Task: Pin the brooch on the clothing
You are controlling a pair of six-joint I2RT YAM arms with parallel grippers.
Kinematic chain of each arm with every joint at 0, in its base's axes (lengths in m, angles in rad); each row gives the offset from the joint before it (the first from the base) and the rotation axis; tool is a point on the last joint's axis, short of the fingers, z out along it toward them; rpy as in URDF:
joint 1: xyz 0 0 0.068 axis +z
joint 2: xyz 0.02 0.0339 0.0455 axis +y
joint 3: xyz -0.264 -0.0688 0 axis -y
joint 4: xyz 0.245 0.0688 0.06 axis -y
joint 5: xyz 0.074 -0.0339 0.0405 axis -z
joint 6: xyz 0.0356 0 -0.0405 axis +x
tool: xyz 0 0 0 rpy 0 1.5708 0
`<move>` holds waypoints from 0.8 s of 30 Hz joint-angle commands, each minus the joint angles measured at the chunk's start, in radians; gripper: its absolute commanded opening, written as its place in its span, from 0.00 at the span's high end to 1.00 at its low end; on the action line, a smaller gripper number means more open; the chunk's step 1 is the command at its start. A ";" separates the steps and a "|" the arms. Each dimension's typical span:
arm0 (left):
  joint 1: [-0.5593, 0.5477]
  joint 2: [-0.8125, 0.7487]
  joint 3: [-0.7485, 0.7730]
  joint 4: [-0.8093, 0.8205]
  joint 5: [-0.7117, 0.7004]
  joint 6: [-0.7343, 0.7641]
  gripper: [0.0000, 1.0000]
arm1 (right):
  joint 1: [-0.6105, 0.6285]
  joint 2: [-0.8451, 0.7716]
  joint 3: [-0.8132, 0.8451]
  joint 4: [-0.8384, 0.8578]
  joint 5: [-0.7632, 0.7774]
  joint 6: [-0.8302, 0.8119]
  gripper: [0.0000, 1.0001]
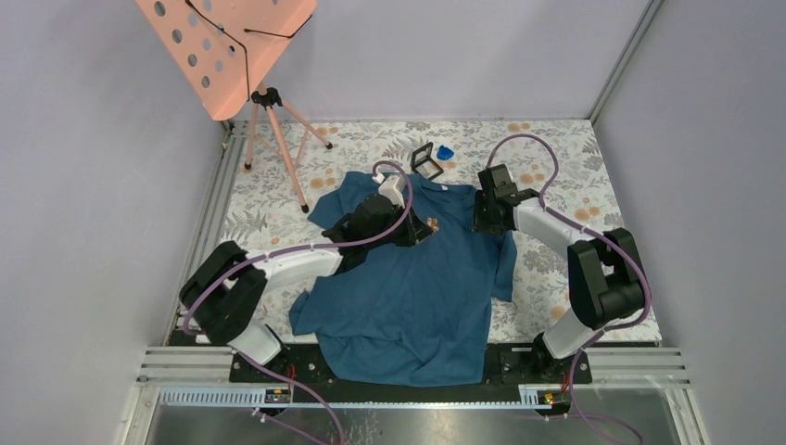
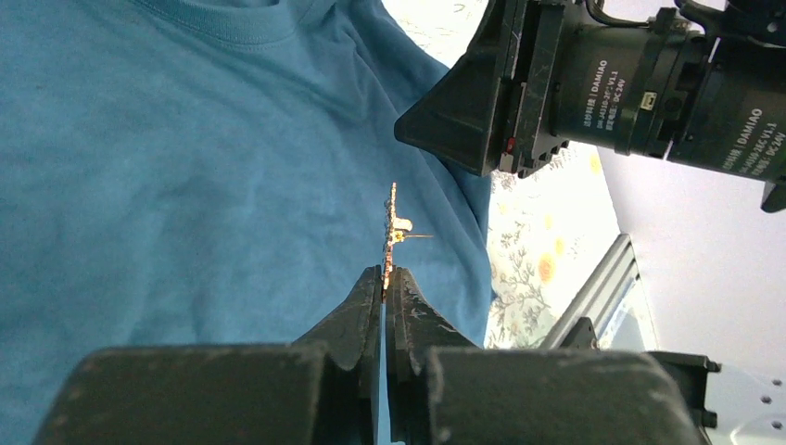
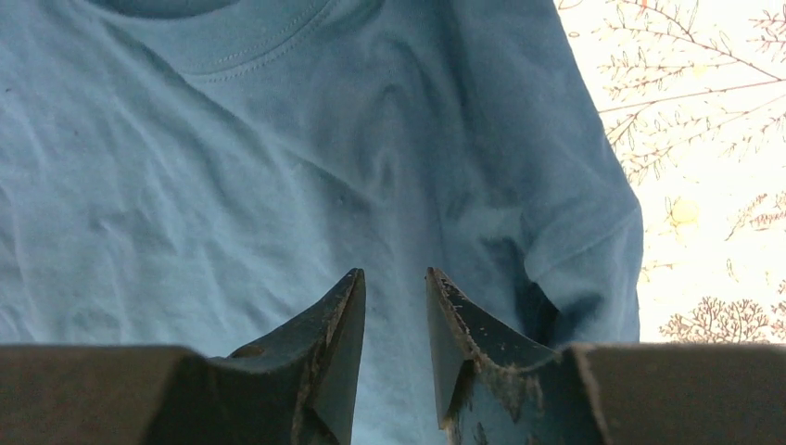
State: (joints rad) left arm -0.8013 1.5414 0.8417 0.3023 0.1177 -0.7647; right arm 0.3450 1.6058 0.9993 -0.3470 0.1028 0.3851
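Observation:
The teal-blue T-shirt (image 1: 412, 297) lies flat on the flowered table, neck toward the far side. My left gripper (image 2: 386, 273) is shut on the tiny brooch (image 2: 393, 222), held edge-on above the shirt's chest with its pin pointing right; the brooch shows in the top view (image 1: 431, 223) just right of the gripper (image 1: 422, 229). My right gripper (image 3: 394, 275) is open and empty, hovering over the shirt (image 3: 232, 185) near its right shoulder and sleeve; in the top view it (image 1: 482, 222) sits right of the brooch. The shirt fills the left and middle of the left wrist view (image 2: 185, 167).
A black square case (image 1: 426, 159) and a small blue object (image 1: 445, 151) lie beyond the collar. A pink music stand (image 1: 232, 46) on a tripod stands at the far left. The right arm's wrist (image 2: 630, 83) hangs to the right of the brooch. Metal rails edge the table.

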 commanded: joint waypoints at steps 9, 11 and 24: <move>0.010 0.215 0.169 0.150 0.054 -0.011 1.00 | -0.049 0.070 0.046 0.038 -0.031 -0.046 0.66; 0.009 0.239 0.178 0.165 0.055 -0.019 1.00 | -0.055 0.078 0.043 0.045 -0.053 -0.048 0.67; 0.004 0.386 0.250 0.187 0.039 -0.073 1.00 | -0.059 0.009 -0.021 0.126 -0.145 -0.068 1.00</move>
State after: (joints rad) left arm -0.7956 1.8984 1.0328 0.4171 0.1535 -0.8150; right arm 0.2890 1.6775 0.9947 -0.2626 -0.0151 0.3321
